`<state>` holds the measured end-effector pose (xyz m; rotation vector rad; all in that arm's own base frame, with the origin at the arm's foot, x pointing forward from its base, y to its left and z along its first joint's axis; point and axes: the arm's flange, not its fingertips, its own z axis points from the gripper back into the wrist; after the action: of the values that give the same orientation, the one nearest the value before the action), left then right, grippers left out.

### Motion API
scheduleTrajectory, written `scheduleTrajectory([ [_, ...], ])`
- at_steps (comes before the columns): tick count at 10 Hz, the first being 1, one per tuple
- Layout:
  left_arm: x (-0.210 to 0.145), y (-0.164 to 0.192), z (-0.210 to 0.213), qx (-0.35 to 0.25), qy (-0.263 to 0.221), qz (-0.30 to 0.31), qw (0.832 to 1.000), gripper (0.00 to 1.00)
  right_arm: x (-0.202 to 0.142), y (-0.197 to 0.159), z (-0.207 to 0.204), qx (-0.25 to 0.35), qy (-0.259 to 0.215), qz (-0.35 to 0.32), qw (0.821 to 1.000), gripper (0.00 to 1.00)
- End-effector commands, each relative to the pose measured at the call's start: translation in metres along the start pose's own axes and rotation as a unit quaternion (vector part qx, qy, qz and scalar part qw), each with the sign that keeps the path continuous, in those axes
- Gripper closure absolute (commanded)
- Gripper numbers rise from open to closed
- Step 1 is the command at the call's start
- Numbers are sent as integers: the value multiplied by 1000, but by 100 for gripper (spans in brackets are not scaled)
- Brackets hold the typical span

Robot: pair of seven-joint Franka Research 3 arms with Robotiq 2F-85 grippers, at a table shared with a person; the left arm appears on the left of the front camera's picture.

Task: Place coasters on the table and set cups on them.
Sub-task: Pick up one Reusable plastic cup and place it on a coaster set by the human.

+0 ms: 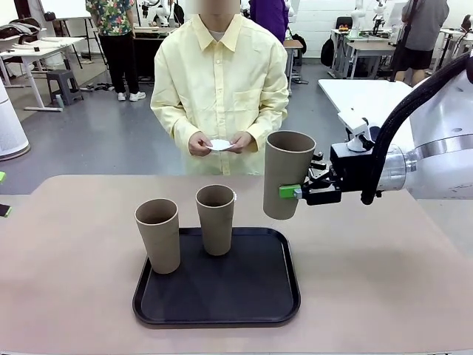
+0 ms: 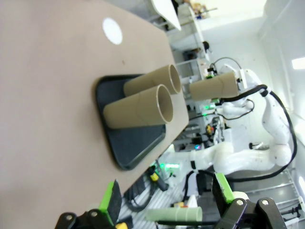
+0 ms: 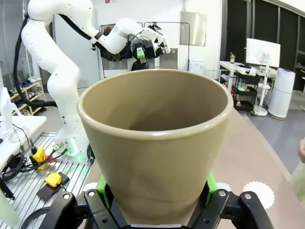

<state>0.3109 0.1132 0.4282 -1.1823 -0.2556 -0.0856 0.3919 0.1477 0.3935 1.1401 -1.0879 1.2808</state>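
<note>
A: Front view: bright, even overhead light. Cups (image 1: 157, 235) cast short, soft shadows on the tray (image 1: 222, 290), and there is a faint sheen along its rim.
B: Left wrist view: upper right corner blown out white. Lines bow toward the edges. Left gripper (image 2: 167, 182) slightly soft at the bottom.
A: Right wrist view: held cup (image 3: 155, 143) close and a little soft, its inner wall shaded. Dark windows at right, bright wall at left.

- The left cup (image 1: 158, 235) and the middle cup (image 1: 215, 219), tapered brown-beige, stood upright on the black tray (image 1: 222, 310).
- The third cup (image 1: 287, 174) hung upright above the table (image 1: 369, 274).
- One white lacy coaster (image 2: 112, 31) lay flat on the table.
</note>
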Motion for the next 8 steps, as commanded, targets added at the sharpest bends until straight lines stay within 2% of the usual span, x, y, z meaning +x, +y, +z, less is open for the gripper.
scheduleTrajectory([
  [1, 0, 0, 2, -3, 0, -7, 1000, 0, 0, 2, 1, 11, -13, 8, 1000, 36],
  [4, 0, 0, 2, -3, 0, -7, 1000, 0, 0, 2, 1, 11, -13, 8, 1000, 36],
  [5, 0, 0, 2, -3, 0, -7, 1000, 0, 1, 1, -1, 7, -6, 1, 1000, 16],
  [8, 0, 0, 2, -3, 0, -7, 1000, 0, 38, -52, -10, 10, 55, -6, 998, 16],
])
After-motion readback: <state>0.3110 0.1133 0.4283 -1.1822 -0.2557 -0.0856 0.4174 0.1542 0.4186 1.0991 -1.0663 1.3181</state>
